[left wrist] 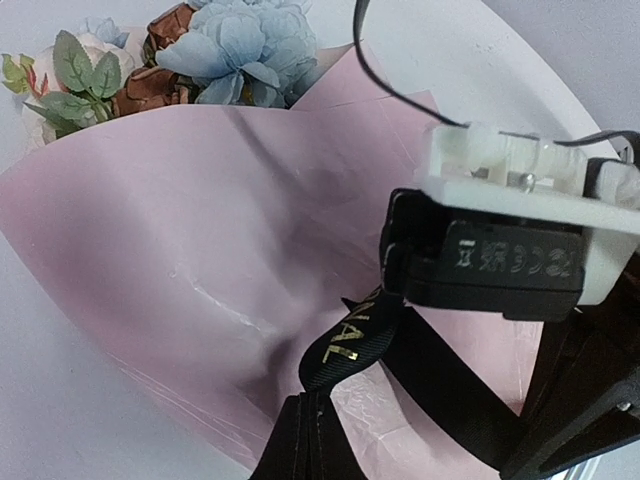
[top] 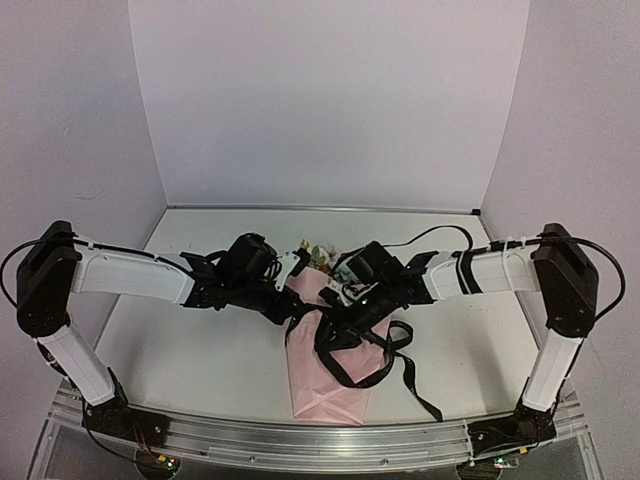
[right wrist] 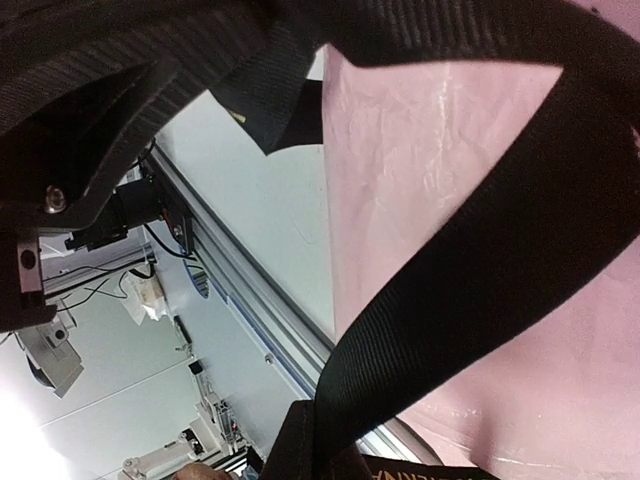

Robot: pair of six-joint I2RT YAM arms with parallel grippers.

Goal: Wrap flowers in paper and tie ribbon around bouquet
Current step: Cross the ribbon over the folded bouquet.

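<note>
**A:** What does the bouquet (top: 325,385) look like?

**B:** Pale pink paper (left wrist: 190,230) is curled around the flowers (left wrist: 225,50). A pale blue bloom, rust-brown ones, a cream one and green leaves show at the upper left of the left wrist view. The sheet is smooth near the blooms and creased lower down.

**A:** And the ribbon?

**B:** The ribbon (left wrist: 345,345) is black with gold lettering and crosses the lower part of the paper. From above it lies in loose loops over the middle of the wrap. One tail trails to the lower right onto the tabletop (top: 200,350).

**A:** Where does the bouquet lie?

**B:** It is in the middle of the top view, flat on the tabletop. The blooms point to the back wall and the paper's other end to the near rail (top: 300,440).

**A:** The fingers?

**B:** The left fingers (top: 292,298) are at the paper's left edge, just below the blooms. The right fingers (top: 338,310) are among the ribbon loops over the wrap. Both pairs are closed together. I cannot tell whether ribbon is pinched between them. A broad band of it runs close by in the right wrist view.
</note>
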